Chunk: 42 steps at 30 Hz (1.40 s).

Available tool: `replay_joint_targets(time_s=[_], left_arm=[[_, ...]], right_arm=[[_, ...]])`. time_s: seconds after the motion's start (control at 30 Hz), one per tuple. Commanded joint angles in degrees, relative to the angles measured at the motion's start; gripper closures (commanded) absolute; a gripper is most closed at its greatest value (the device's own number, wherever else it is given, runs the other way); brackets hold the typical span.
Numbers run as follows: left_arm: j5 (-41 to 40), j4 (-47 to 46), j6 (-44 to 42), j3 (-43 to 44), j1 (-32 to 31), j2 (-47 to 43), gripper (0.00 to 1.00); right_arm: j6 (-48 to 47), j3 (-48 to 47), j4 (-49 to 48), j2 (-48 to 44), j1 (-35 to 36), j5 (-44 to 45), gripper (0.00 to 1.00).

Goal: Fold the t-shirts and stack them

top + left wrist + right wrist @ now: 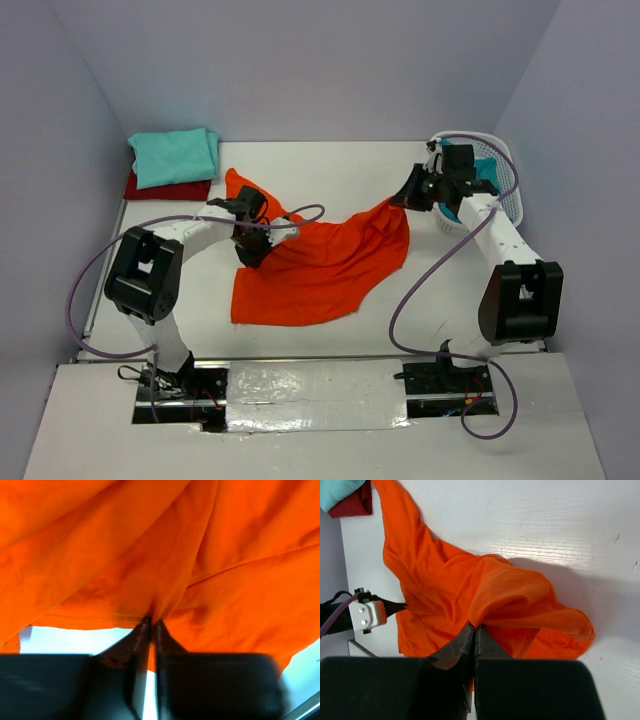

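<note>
Orange t-shirt [320,265] pinched at both ends

It lay part spread just beside the folded mint t-shirt [175,155]. The left gripper [151,622] clamped its hem, and the right gripper [475,626] clamped its raised end farthest from the mint t-shirt, probably to stretch it flat.

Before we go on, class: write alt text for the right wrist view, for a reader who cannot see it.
The right gripper, shut, pinches a raised fold of the orange t-shirt, which sprawls across the white table. At the left edge the left gripper grips the shirt's edge; a mint t-shirt lies on a dark red t-shirt in the top-left corner.
</note>
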State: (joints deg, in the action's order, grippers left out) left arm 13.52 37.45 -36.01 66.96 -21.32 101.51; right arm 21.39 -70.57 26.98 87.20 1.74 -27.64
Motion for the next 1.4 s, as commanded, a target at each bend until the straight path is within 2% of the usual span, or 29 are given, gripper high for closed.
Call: replay_joint_targets(time_s=[0.0, 0.03, 0.2, 0.3, 0.33, 0.37, 0.4, 0.5, 0.53, 0.57, 0.6, 0.63, 0.67, 0.7, 0.73, 0.77, 0.83, 0.93, 0.97, 1.03, 1.07, 1.13, 1.17, 1.23, 1.27, 1.33, 1.37], left_arm=[[-0.9, -0.4, 0.0, 0.4, -0.3, 0.3, 0.96], [-1.1, -0.5, 0.0, 0.5, -0.3, 0.2, 1.00], [-4.8, -3.1, 2.8, 3.1, 1.0, -0.9, 1.00], [-7.1, -4.9, 5.5, 12.8, 4.5, -0.1, 1.00], [-7.3, -4.5, 7.1, 22.8, 7.5, 1.0, 1.00], [-7.6, -2.1, 8.1, 28.9, 9.0, 4.4, 1.00], [-7.4, -0.6, 10.1, 43.5, 12.1, 6.7, 1.00], [-4.7, 4.6, 14.7, 68.4, 18.9, 16.6, 1.00], [-4.0, 4.6, 17.6, 81.0, 20.3, 18.4, 1.00], [-3.8, 3.2, 18.4, 83.7, 21.3, 18.8, 1.00], [-4.1, -3.8, 18.7, 83.2, 24.3, 16.7, 1.00], [-4.8, -9.0, 18.3, 74.6, 25.1, 13.8, 1.00], [-5.2, -14.5, 17.2, 69.1, 25.5, 6.4, 1.00], [-4.8, -21.9, 15.8, 64.0, 26.1, 3.2, 1.00], [-4.6, -22.1, 12.7, 61.1, 26.2, 1.7, 1.00], [-4.4, -20.2, 11.7, 62.3, 26.2, 1.4, 1.00], [-1.5, -16.6, 10.4, 62.3, 26.8, 0.5, 1.00], [2.1, -16.8, 6.5, 52.2, 26.8, -4.6, 1.00], [4.6, -13.8, 4.3, 48.5, 26.8, -6.9, 1.00], [7.1, -10.0, 0.9, 44.7, 26.8, -9.5, 1.00], [7.7, -8.4, -2.4, 40.1, 26.9, -11.0, 1.00], [7.0, -2.4, -6.2, 35.8, 26.9, -15.2, 1.00], [6.2, -0.2, -9.6, 31.8, 26.9, -16.5, 1.00], [3.9, 7.1, -13.7, 27.5, 26.9, -21.0, 1.00], [3.1, 9.2, -16.7, 22.0, 26.9, -24.6, 1.00], [2.6, 16.7, -21.7, 16.6, 26.9, -27.8, 1.00], [2.4, 19.3, -23.3, 10.9, 26.8, -29.3, 1.00]], right_arm=[[-1.1, 0.6, -1.8, -3.4, -0.9, 0.0, 1.00], [-1.2, 0.6, -1.8, -3.5, -1.3, 0.0, 1.00], [-0.4, -0.4, -2.4, -3.0, -2.9, -1.5, 1.00], [0.1, -9.5, -0.1, 2.1, -3.6, -2.5, 1.00], [0.2, -18.6, 1.1, 4.4, -3.6, -2.6, 1.00], [0.5, -24.2, 4.0, 6.6, -3.8, -2.5, 1.00], [1.5, -38.2, 5.9, 12.4, -4.0, -2.5, 1.00], [5.0, -64.4, 14.1, 26.1, -5.1, -4.2, 1.00], [9.3, -78.9, 14.7, 29.0, -5.3, -5.2, 1.00], [11.8, -82.9, 11.4, 30.7, -5.9, -6.6, 1.00], [14.0, -84.0, 8.3, 30.2, -6.5, -8.7, 1.00], [17.3, -77.9, 4.0, 28.0, -6.7, -8.8, 1.00], [18.2, -72.5, -5.8, 21.2, -6.8, -8.4, 1.00], [18.7, -61.2, -10.2, 18.0, -6.8, -6.7, 1.00], [18.6, -56.9, -14.0, 15.2, -6.9, -6.1, 1.00], [17.3, -54.2, -16.8, 11.8, -6.9, -6.0, 1.00], [15.1, -50.7, -13.9, 10.2, -6.6, -6.5, 1.00], [9.8, -41.9, -11.5, 5.8, -6.0, -7.3, 1.00], [7.9, -34.3, -11.8, 1.8, -6.0, -7.3, 1.00], [6.4, -25.8, -12.0, -5.3, -6.0, -6.6, 1.00], [4.8, -17.3, -11.9, -8.0, -6.0, -6.4, 1.00], [2.7, -9.0, -9.9, -15.5, -5.3, -5.2, 1.00], [1.0, -0.4, -8.9, -18.3, -4.8, -4.3, 1.00], [0.4, 8.6, -6.0, -26.3, -3.2, -0.9, 1.00], [1.0, 17.1, -5.2, -29.1, -2.6, -0.3, 1.00], [2.9, 28.7, -1.9, -36.7, 0.2, 1.4, 1.00], [4.0, 32.0, -0.5, -39.2, 0.9, 1.8, 1.00]])
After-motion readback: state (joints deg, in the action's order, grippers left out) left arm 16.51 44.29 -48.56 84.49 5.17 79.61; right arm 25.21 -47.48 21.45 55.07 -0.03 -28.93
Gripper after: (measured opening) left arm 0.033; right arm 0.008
